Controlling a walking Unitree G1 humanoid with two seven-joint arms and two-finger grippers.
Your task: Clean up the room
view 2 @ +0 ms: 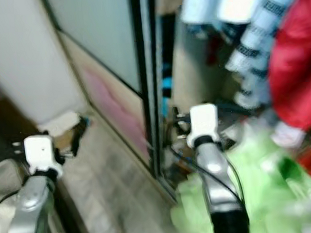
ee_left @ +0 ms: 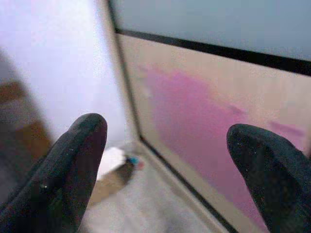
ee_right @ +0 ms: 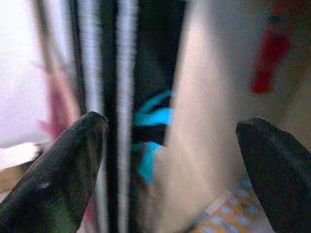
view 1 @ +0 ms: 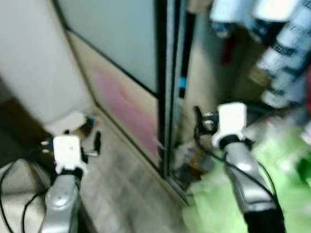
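So both grippers, left (ee_left: 165, 170) and right (ee_right: 170, 170), were wide open holding nothing, pointed at the sliding door (view 1: 125, 55) by the green pile (view 1: 266, 194).

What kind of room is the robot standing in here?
Probably a bedroom or closet corner: a sliding wardrobe door with frosted panels, clothes hanging inside, including a red garment, and green fabric heaped low beside it.

Blurred sliding closet door (view 1: 125, 55), white wall (view 1: 20, 56), pale grey floor (view 1: 129, 202)
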